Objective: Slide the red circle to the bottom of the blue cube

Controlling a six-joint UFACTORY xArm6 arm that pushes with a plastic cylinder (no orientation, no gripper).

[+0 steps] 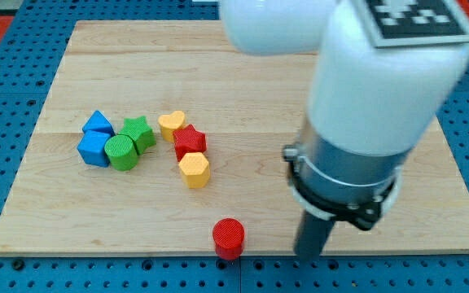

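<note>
Red circle sitting right at the worktop's bottom edge, a bit left of the view's centre, all on its own. Standing upright on a flat end, round face up, so no real long axis along the worktop and no direction it points.

Blue cube way over at the view's left, well apart from the red circle and higher in the view. Pretty crowded there: blue triangle touching it just above, green circle pressed against its right side, green star tucked above-right of that.

Second little bunch nearer the middle: yellow heart on top, red star right under it, yellow hexagon below that, all touching or close to it.

My tip down near the bottom edge too, off to the right of the red circle, with a clear gap between them, not touching any block. Tool just a plain dark rod under the big white arm, grasping nothing.
</note>
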